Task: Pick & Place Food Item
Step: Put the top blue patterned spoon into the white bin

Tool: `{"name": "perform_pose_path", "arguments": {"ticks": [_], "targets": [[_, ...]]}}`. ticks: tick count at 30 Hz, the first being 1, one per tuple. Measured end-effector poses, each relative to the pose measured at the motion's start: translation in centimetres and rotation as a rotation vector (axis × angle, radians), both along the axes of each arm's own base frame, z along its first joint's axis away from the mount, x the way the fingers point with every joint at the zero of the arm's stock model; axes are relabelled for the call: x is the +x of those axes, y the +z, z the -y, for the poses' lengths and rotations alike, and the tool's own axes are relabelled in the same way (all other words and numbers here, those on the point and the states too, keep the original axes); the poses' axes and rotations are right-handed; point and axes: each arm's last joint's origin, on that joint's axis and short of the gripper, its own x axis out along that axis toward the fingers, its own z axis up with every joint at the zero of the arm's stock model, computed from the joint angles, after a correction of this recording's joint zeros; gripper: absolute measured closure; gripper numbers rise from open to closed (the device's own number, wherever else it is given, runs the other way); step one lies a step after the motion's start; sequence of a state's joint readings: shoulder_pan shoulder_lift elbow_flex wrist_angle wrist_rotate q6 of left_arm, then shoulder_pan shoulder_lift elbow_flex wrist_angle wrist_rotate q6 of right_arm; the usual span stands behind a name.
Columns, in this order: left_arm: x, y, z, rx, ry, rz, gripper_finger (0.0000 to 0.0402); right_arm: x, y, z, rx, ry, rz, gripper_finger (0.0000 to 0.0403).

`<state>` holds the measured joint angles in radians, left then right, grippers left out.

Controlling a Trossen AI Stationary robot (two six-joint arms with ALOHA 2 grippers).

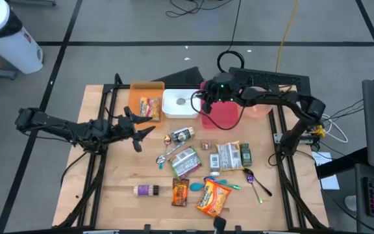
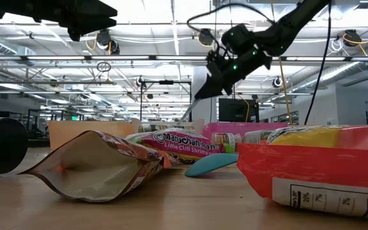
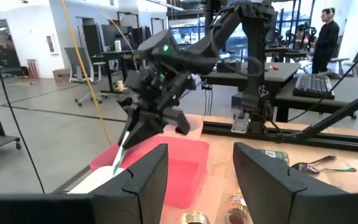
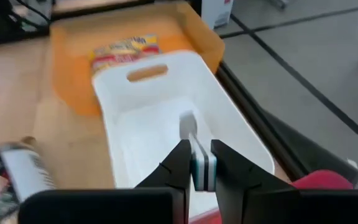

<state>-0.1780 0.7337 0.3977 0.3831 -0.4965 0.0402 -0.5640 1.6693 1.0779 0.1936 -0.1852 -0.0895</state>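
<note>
Right gripper point(image 1: 200, 103) hangs upper centre of the high view, above the seam between white rectangular plastic bin point(image 1: 174, 112) and red plastic bin point(image 1: 229, 116). Jaws pinched tight on a slim teal-and-white utensil handle point(image 4: 202, 169); its grey tip point(image 4: 187, 123) juts forward over the white bin's floor. Orange plastic tray point(image 1: 137, 97), left of the white bin, holds a yellow snack packet point(image 1: 150, 107). Left gripper point(image 1: 145, 130) waits mid-left, jaws spread, nothing between them.
</note>
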Motion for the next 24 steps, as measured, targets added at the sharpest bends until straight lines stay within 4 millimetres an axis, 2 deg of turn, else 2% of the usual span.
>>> {"name": "perform_pose_path", "arguments": {"ticks": [7, 11, 19, 24], "targets": [[0.6, -0.6, 0.1, 0.003, 0.0, -0.036, 0.0215, -0.2, -1.3, 1.5, 0.025, -0.046, -0.003, 0.0372], [0.9, -0.9, 0.2, -0.006, 0.001, -0.053, 0.0215, -0.5, -1.4, 1.9, 0.03, -0.061, -0.004, 0.0372], [1.4, -1.3, 0.2, -0.033, 0.0, -0.064, 0.0215, -0.8, -2.0, 1.7, 0.065, -0.058, -0.066, 0.0372], [1.4, -1.4, 0.2, -0.033, 0.0, -0.066, 0.0215, -0.6, -2.6, 0.6, 0.148, 0.022, -0.115, 0.037]]}}
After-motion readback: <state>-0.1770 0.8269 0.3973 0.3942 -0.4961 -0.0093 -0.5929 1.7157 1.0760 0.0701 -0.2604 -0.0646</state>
